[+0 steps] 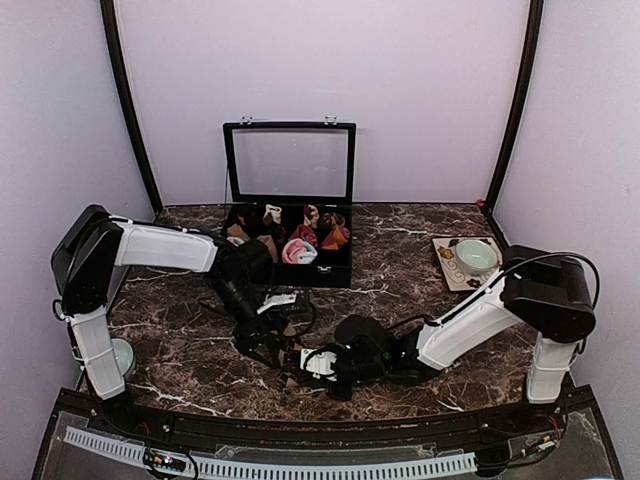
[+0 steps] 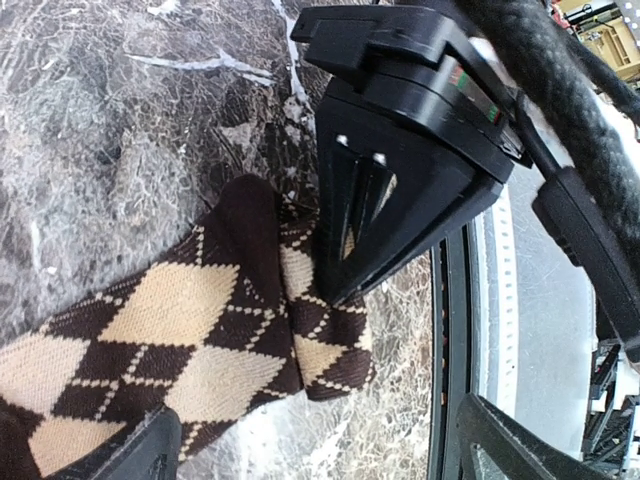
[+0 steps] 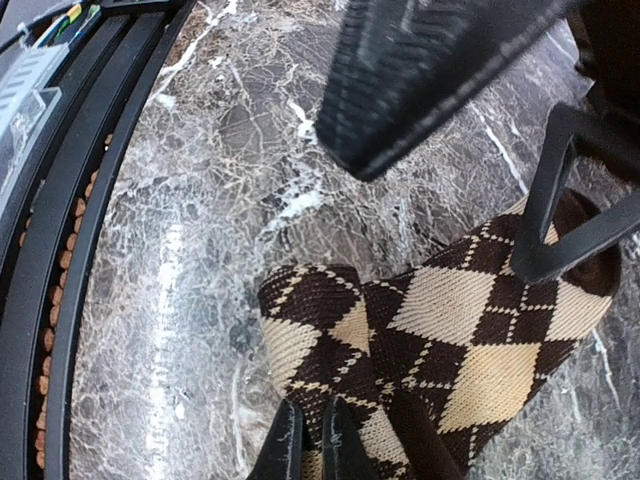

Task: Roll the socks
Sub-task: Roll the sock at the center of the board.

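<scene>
On the surface (image 2: pixel 120 120), the right fingers (image 3: pixel 285 445) pinch the folded end of the brown-and-beige diamond sock (image 2: pixel 200 330), likely anchoring the roll's start, while the left fingers (image 2: pixel 140 450) gape wide over it.

The brown-and-beige diamond sock (image 2: pixel 190 330) is knitted cloth, soft and matt, with fine ribbing visible in the beige diamonds. The counter (image 3: pixel 200 200) looks like polished marble, dark brown with white veins, smooth and faintly glossy. At the upper right of the left wrist view, the right gripper (image 2: pixel 335 285) is hard black plastic with a dull sheen, and the cable (image 2: pixel 560 80) above it wears a braided fabric sleeve. At the top of the right wrist view, the left gripper (image 3: pixel 440 215) shows a black, finely ribbed, rubbery-looking pad (image 3: pixel 430 80). In the overhead view, upper centre, the black box (image 1: pixel 330 272) has a clear, glossy lid (image 1: pixel 290 165).
</scene>
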`<action>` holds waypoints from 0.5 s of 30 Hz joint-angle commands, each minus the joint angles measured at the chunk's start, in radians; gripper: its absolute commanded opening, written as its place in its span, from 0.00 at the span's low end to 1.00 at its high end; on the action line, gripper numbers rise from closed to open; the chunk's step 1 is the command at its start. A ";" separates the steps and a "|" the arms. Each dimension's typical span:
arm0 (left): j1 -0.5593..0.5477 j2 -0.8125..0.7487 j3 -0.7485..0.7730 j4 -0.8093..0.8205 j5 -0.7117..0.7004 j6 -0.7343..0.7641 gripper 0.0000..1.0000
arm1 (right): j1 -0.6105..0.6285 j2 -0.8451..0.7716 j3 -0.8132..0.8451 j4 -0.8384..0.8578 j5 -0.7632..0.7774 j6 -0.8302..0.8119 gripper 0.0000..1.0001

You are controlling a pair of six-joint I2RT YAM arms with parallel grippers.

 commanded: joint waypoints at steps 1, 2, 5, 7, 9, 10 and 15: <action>0.027 -0.117 -0.058 0.058 -0.021 0.000 0.99 | -0.033 0.075 -0.002 -0.302 -0.045 0.113 0.00; 0.032 -0.137 -0.078 0.077 -0.030 0.003 0.99 | -0.051 0.079 0.010 -0.318 -0.072 0.131 0.00; 0.032 -0.183 -0.122 0.130 -0.071 0.011 0.99 | -0.087 0.098 0.037 -0.364 -0.149 0.172 0.00; 0.031 -0.176 -0.142 0.148 -0.120 0.012 0.99 | -0.115 0.117 0.075 -0.407 -0.199 0.188 0.00; 0.032 -0.154 -0.141 0.164 -0.170 -0.005 0.98 | -0.131 0.142 0.113 -0.460 -0.234 0.194 0.00; 0.033 -0.147 -0.139 0.179 -0.191 -0.017 0.97 | -0.135 0.156 0.131 -0.484 -0.250 0.197 0.00; 0.034 -0.294 -0.296 0.269 -0.186 0.053 0.94 | -0.179 0.241 0.248 -0.623 -0.401 0.259 0.00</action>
